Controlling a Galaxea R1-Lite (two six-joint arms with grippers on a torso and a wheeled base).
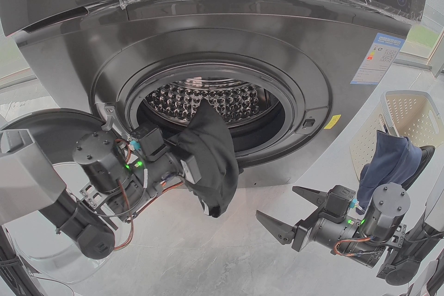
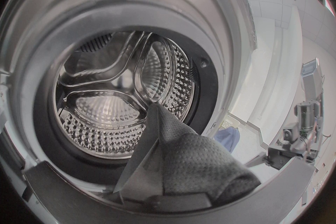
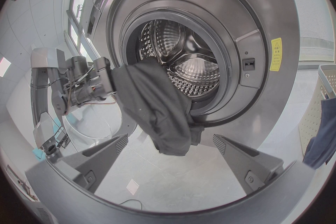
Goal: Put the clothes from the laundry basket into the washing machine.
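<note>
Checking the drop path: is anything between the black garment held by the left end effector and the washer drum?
Nothing visible does. The door is swung open to the left, and the black garment hangs right at the mouth of the drum.

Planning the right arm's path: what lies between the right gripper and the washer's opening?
The black garment hangs there, above the floor; the right wrist view shows it.
</note>
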